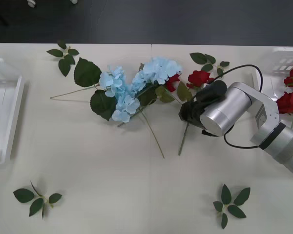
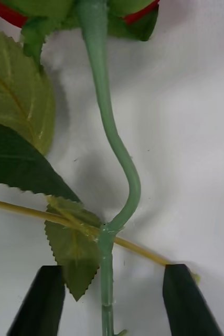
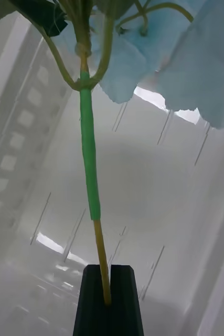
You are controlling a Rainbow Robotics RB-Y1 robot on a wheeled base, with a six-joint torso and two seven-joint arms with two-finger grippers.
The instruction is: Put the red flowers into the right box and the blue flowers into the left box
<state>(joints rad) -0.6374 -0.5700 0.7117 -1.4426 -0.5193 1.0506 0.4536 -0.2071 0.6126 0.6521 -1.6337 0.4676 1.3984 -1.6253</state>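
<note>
My right gripper point(image 1: 187, 116) is low over the table's middle and stands open point(image 2: 109, 299), its black fingers on either side of the green stem point(image 2: 110, 142) of a red flower point(image 1: 199, 78). A thin yellow stem crosses under that stem. Another red flower point(image 1: 172, 83) peeks out beside the blue flowers point(image 1: 119, 92), which lie in a heap at the centre. Two red flowers point(image 1: 290, 90) lie in the right box point(image 1: 278, 61). My left gripper point(image 3: 107, 296) is shut on the stem of a blue flower point(image 3: 195, 63), held above the floor of the left box point(image 3: 159, 210), which stands at the table's left edge point(image 1: 2, 117).
Flowerless leaf sprigs lie at the back left point(image 1: 64, 54), front left point(image 1: 36, 199), front right point(image 1: 230, 202) and behind the rose point(image 1: 210, 62). A black cable loops over the right wrist. The table's far edge meets a dark floor.
</note>
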